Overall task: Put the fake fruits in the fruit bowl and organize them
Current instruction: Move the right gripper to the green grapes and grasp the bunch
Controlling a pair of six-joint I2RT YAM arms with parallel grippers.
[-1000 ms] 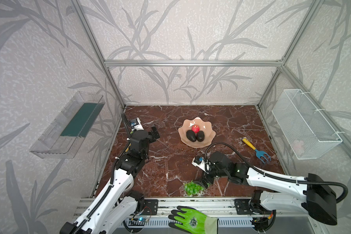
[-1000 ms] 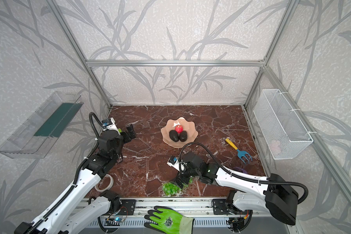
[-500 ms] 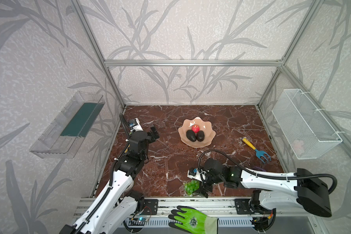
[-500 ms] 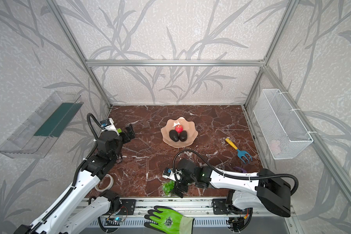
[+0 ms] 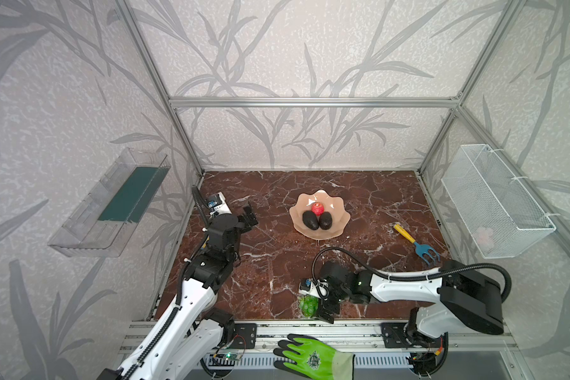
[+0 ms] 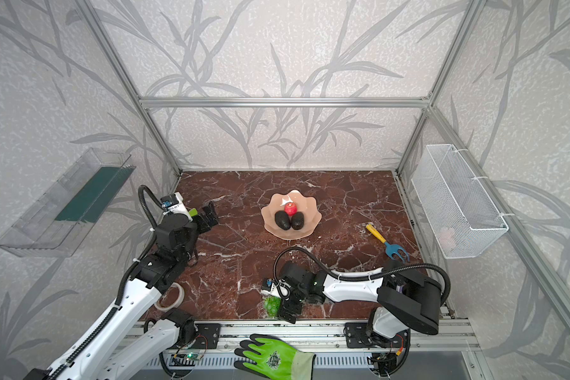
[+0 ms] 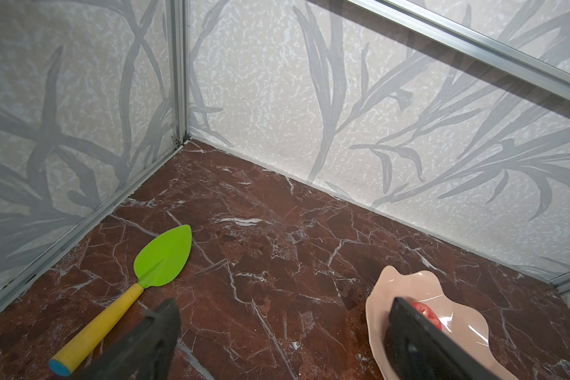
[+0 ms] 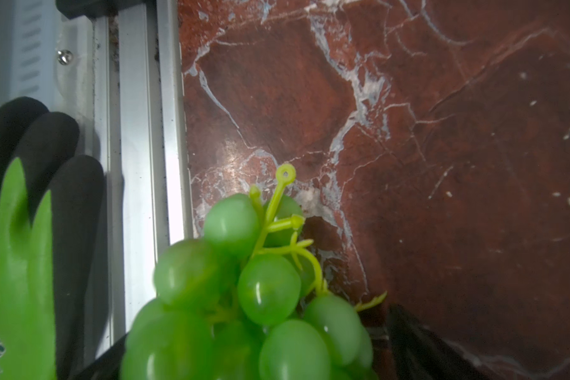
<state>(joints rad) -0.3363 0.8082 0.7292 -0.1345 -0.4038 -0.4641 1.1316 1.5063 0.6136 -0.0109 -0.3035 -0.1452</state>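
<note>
While the right gripper (image 5: 320, 309) hangs low at the front edge of the marble table (image 5: 277, 263), its jaws are spread wide and nothing is clamped. The bunch of green grapes (image 5: 308, 304) lies on the table between the two fingers, right by the aluminium rail. Can't tell if a finger touches it. The fruit bowl (image 5: 338, 227) sits mid-table toward the back, well apart from the grapes. Inside it is a red apple (image 5: 317, 208) at the back, with a dark avocado (image 5: 310, 219) and a second avocado (image 5: 325, 220) side by side in front of it, all bunched together. The left gripper (image 5: 249, 215) is raised over the left side of the table, released and empty, aimed roughly toward the bowl. A green trowel (image 7: 163, 260) lies flat near the back left corner. A blue toy rake (image 5: 415, 243) lies on the right side. A green work glove (image 5: 313, 357) rests off the table, on the front frame.
</note>
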